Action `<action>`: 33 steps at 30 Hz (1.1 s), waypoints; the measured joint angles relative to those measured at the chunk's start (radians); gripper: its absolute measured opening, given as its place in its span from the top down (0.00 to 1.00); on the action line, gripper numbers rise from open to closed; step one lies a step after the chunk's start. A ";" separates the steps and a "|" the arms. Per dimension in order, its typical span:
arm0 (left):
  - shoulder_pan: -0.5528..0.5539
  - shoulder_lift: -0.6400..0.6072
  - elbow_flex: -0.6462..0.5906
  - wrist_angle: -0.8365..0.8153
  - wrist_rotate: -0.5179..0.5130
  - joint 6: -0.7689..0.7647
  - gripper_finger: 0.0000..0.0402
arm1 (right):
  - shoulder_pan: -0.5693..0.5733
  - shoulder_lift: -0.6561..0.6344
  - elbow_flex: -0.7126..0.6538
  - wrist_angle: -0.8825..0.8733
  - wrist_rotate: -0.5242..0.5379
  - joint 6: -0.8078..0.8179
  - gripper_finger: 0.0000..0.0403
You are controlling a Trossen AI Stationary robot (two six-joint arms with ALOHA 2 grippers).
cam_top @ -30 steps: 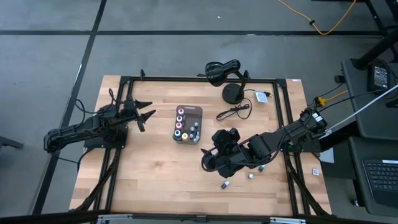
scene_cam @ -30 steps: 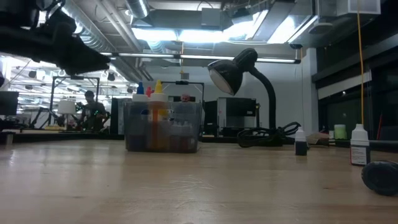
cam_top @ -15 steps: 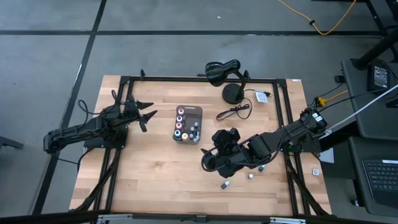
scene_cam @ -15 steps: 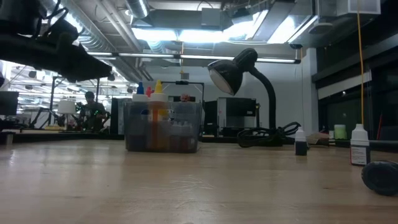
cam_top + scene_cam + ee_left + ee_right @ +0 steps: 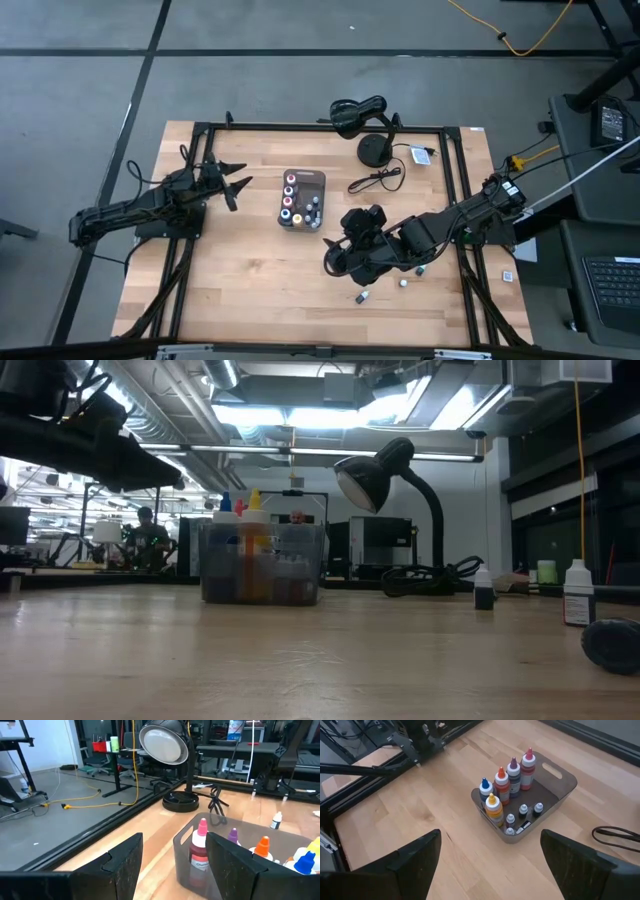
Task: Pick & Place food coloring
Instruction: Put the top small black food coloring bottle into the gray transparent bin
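Left gripper (image 5: 235,180): fingers spread, nothing between them, held above the table (image 5: 240,270) just beside the tray (image 5: 318,180), pointing at it. Right gripper (image 5: 335,256): fingers spread wide, empty, raised over the table on the tray's other side, also facing it. Tray holds food coloring bottles (image 5: 507,780): five tall ones with pink, purple, orange, blue and yellow caps in a row along one wall, smaller white-capped ones beside them. Three loose bottles (image 5: 362,297) are on the table near the right arm. Lamp (image 5: 358,115) stands at the far edge.
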 joint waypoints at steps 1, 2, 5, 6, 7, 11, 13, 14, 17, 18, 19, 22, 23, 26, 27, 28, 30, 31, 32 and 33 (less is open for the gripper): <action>0.000 0.000 0.000 0.000 0.000 0.000 0.47 | 0.000 0.000 0.000 -0.005 0.000 0.000 0.15; 0.000 0.000 0.000 0.000 0.000 0.000 0.47 | 0.000 0.000 0.000 -0.013 -0.001 0.001 0.15; 0.000 -0.024 0.000 0.000 0.000 0.000 0.47 | -0.003 0.002 0.000 -0.051 -0.019 0.028 0.15; 0.001 -0.042 0.000 0.000 0.000 0.000 0.47 | -0.005 0.006 0.000 -0.061 -0.033 0.038 0.15; 0.002 -0.061 0.000 0.000 0.000 0.000 0.47 | -0.005 0.009 0.000 -0.073 -0.042 0.051 0.15; 0.007 -0.070 -0.003 0.034 -0.002 0.000 0.47 | -0.006 0.041 0.000 -0.116 -0.061 0.066 0.15; 0.007 -0.070 0.000 0.046 0.000 0.000 0.47 | -0.006 0.061 0.000 -0.165 -0.071 0.123 0.15; 0.007 -0.070 -0.006 0.041 0.001 0.000 0.47 | -0.007 0.068 0.000 -0.202 -0.084 0.169 0.15; 0.007 -0.070 -0.007 0.034 -0.006 0.000 0.47 | -0.014 0.097 0.000 -0.326 -0.133 0.312 0.15; 0.007 -0.070 -0.007 0.035 -0.009 0.000 0.47 | -0.015 0.106 0.000 -0.368 -0.141 0.356 0.15; 0.007 -0.070 -0.007 0.032 -0.009 0.000 0.47 | -0.015 0.113 -0.001 -0.404 -0.146 0.398 0.15; 0.007 -0.070 -0.007 0.045 -0.009 0.000 0.47 | -0.014 0.117 -0.001 -0.444 -0.182 0.448 0.15; 0.007 -0.070 -0.007 0.045 -0.008 0.000 0.47 | -0.014 0.118 -0.001 -0.443 -0.196 0.447 0.15; 0.007 -0.070 -0.007 0.036 -0.008 0.000 0.47 | -0.015 0.120 -0.001 -0.444 -0.240 0.443 0.15; 0.007 -0.070 -0.007 0.037 -0.008 0.000 0.47 | -0.015 0.120 -0.001 -0.453 -0.252 0.444 0.15; 0.007 -0.070 -0.007 0.037 -0.009 0.000 0.47 | -0.015 0.120 -0.001 -0.464 -0.259 0.445 0.15; 0.007 -0.070 -0.007 0.037 -0.008 0.000 0.47 | -0.015 0.120 -0.001 -0.494 -0.270 0.445 0.15; 0.007 -0.070 -0.007 0.037 -0.008 0.000 0.47 | -0.016 0.120 -0.001 -0.514 -0.275 0.445 0.15; 0.007 -0.070 -0.007 0.037 -0.008 0.000 0.47 | -0.019 0.120 -0.001 -0.539 -0.285 0.440 0.15; 0.007 -0.071 -0.007 0.037 -0.008 0.000 0.47 | -0.023 0.120 -0.001 -0.564 -0.297 0.427 0.15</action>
